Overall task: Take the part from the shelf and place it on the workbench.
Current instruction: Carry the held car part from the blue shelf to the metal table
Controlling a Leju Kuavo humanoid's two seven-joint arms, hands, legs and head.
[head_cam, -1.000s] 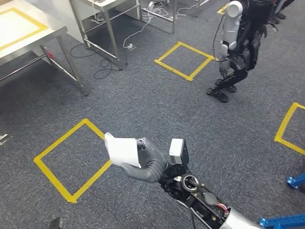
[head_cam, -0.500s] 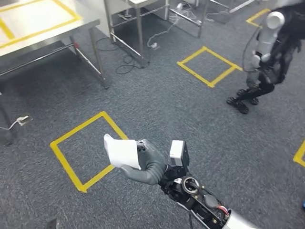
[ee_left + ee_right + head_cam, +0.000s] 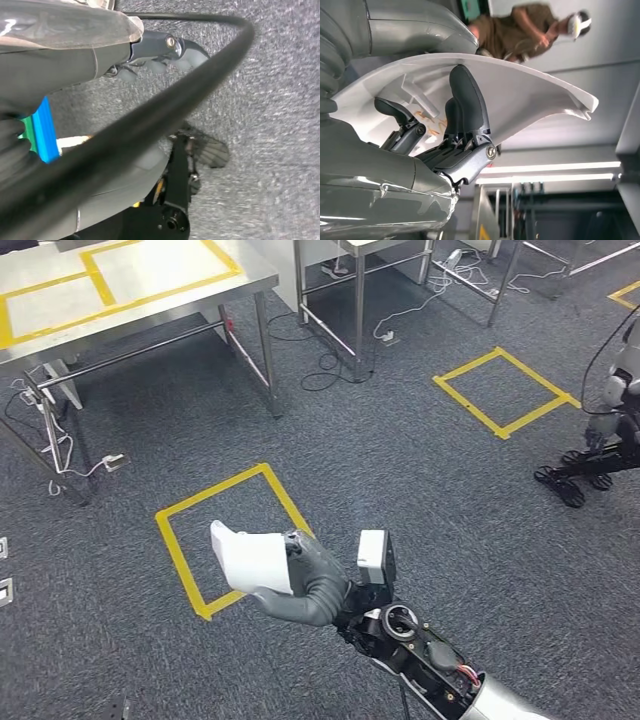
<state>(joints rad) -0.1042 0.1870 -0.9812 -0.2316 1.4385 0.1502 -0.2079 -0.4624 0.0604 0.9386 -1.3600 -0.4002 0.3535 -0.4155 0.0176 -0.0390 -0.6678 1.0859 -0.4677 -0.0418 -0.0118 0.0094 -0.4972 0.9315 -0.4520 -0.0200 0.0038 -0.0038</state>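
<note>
Right hand (image 3: 306, 575) clasping white part (image 3: 253, 557), which juts forward past fingers (image 3: 465, 107) w/ thumb behind. Looks thin, stiff molded plastic, prob light, a bit slick; best gripped at wide end, as now. Workbench (image 3: 136, 285) well ahead-left of hand. Left hand (image 3: 162, 52): can't tell.

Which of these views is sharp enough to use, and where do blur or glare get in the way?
Head view: sharp, evenly lit; white part in the right hand reads clearly. Left wrist view: a blurred black cable crosses close to the lens. Right wrist view: the part is sharp, the person soft, ceiling lights glaring.
</note>
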